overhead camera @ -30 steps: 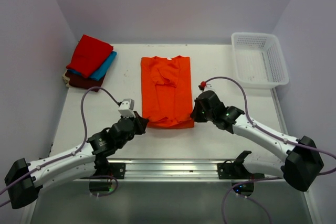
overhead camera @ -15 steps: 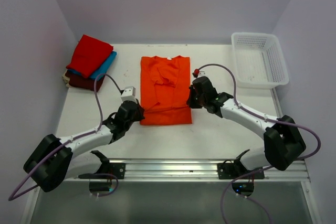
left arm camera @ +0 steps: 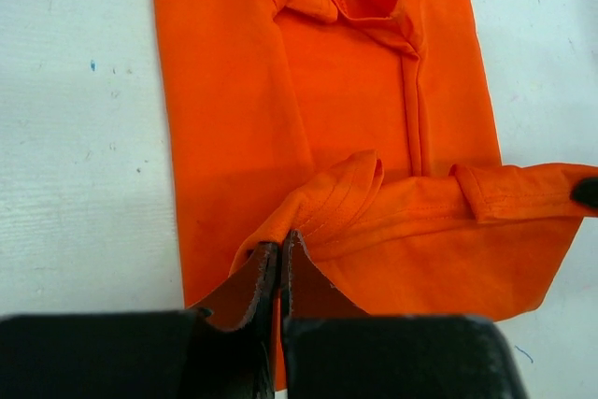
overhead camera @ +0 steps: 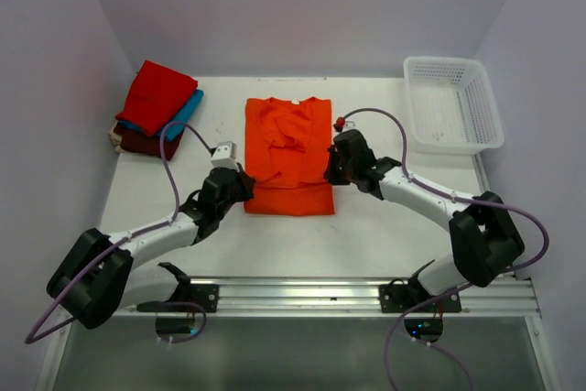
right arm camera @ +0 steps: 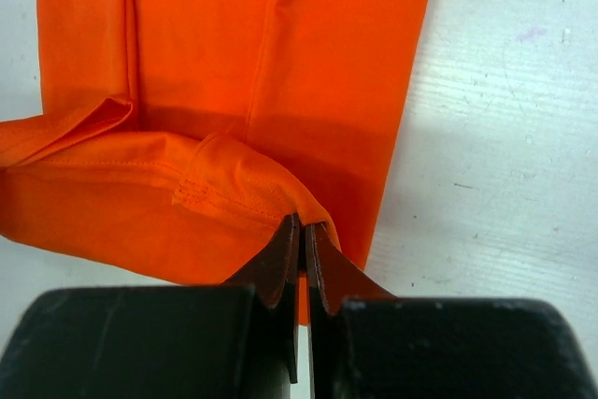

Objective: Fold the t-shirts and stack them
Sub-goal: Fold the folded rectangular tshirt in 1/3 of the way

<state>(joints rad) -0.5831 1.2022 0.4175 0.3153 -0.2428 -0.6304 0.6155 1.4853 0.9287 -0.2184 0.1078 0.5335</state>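
- Left gripper has its jaws pressed together on the near left corner of the orange t-shirt, with a pleat of hem pinched between them.
- Right gripper is clamped the same way on the near right corner.
- Between the two grippers, the near hem is raised off the cloth and doubled over toward the neck.
- The orange t-shirt lies in the middle of the table. Its neck points to the far edge and its sleeves are folded inward, so it forms a narrow strip.
- At the far left corner sits a folded stack, well apart from the orange one. A red t-shirt is on top, a turquoise-blue t-shirt is beneath it, and a dark maroon t-shirt is at the bottom.
- A white mesh basket stands at the far right corner.
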